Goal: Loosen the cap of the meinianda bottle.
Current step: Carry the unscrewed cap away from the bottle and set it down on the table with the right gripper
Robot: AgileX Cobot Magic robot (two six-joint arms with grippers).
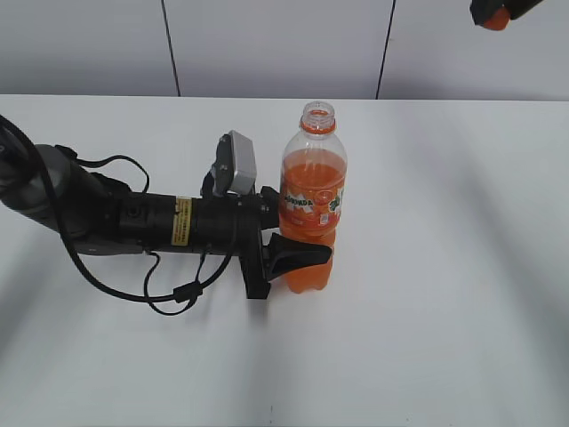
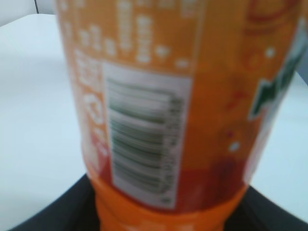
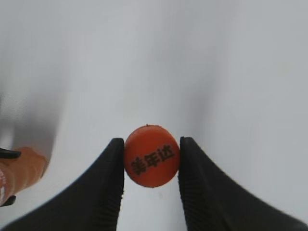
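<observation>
The meinianda bottle [image 1: 312, 200] stands upright on the white table with its mouth open and no cap on it. It holds orange drink and has an orange neck ring. My left gripper [image 1: 298, 253] is shut on the bottle's lower body. The blurred label fills the left wrist view [image 2: 183, 96]. The cap [image 3: 152, 156] is orange with dark characters on top. My right gripper [image 3: 151, 161] is shut on it, high above the table. In the exterior view the right gripper [image 1: 494, 14] shows at the top right with the cap [image 1: 495, 20] in it.
The white table [image 1: 444, 311] reaches to a grey panelled wall at the back. My left arm lies across the table's left half with loose black cables under it.
</observation>
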